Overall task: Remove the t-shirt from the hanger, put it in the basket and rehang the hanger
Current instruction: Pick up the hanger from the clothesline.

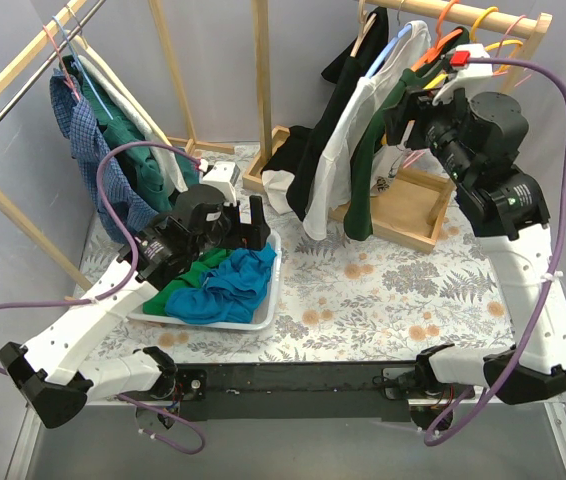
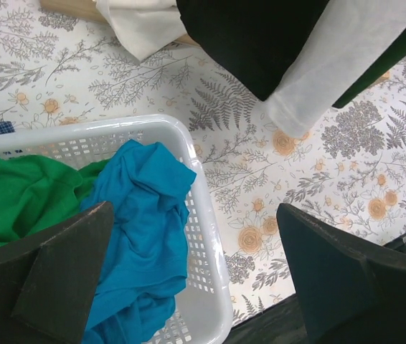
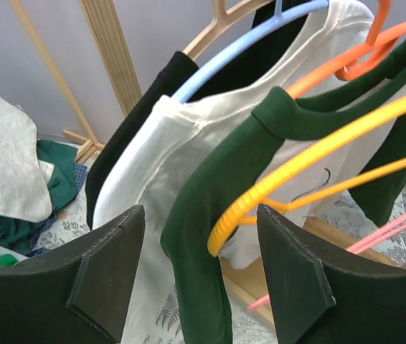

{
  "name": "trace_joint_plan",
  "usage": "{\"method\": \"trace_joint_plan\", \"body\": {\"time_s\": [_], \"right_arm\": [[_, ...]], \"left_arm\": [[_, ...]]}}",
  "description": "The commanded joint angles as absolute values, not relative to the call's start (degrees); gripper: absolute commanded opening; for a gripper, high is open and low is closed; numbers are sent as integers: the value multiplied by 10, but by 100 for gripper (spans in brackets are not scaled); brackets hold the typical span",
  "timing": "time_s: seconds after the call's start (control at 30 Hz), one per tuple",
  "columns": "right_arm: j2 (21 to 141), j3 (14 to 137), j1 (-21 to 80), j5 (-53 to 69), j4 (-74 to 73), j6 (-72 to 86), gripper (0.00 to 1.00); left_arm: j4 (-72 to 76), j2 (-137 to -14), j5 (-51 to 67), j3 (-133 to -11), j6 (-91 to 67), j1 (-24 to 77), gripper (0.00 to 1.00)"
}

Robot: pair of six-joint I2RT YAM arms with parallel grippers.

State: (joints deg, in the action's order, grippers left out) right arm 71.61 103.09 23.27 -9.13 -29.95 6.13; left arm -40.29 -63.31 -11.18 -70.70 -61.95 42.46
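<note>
A dark green t-shirt [image 1: 363, 170] hangs on an orange hanger [image 1: 441, 42] on the right rail, beside a white shirt [image 1: 338, 140] on a blue hanger and a black shirt [image 1: 313, 150]. My right gripper [image 1: 403, 112] is open at the rail. In the right wrist view its open jaws [image 3: 203, 265] frame the green shirt's shoulder and sleeve [image 3: 210, 215] and the tip of a bare yellow hanger [image 3: 296, 172], gripping neither. My left gripper [image 1: 250, 228] is open and empty above the white basket [image 1: 263, 320].
The basket [image 2: 210, 258] holds a blue t-shirt [image 2: 145, 215] and a green one [image 2: 24, 201]. A pink hanger [image 3: 397, 229] hangs right of the yellow one. The rack's wooden base tray [image 1: 403, 215] lies below the shirts. A second rail with checked and green garments [image 1: 113, 160] stands at left.
</note>
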Motion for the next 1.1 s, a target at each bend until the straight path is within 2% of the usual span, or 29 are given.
{"method": "trace_joint_plan", "body": {"time_s": [0.0,0.67,0.9,1.07], "right_arm": [[732,1070,233,-107,-230,76,70],[852,1164,234,-230,-312,119,72],[860,1159,235,-249,-315,120,56],[858,1158,236,-255,-324,126,33]], "left_arm": [[-429,-627,-97,-737,-598,424,98],[-426,-606,-97,-707,-594,424,98],[-426,-599,-98,-697,-593,424,98],[-426,-594,-99,-692,-592,424,98]]}}
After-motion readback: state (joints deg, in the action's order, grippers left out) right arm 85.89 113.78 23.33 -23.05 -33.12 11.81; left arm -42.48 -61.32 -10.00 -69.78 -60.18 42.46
